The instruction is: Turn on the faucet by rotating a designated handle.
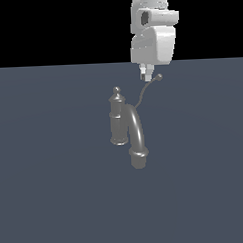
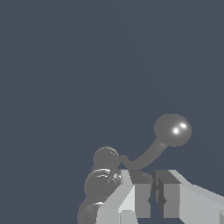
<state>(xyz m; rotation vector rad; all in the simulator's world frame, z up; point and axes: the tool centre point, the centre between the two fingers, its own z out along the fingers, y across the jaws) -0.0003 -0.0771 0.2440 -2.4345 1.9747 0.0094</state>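
the grey faucet (image 1: 126, 127) stands on the dark floor, its arched spout (image 1: 137, 135) toward the camera. my gripper (image 1: 146, 74) hangs just beside the handle (image 1: 147, 88) — jaws nearly closed, holding nothing. no writing shows — no containers.

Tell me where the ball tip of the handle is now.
In the exterior view, the handle's ball tip sits just to the right of the gripper, above and to the right of the faucet.
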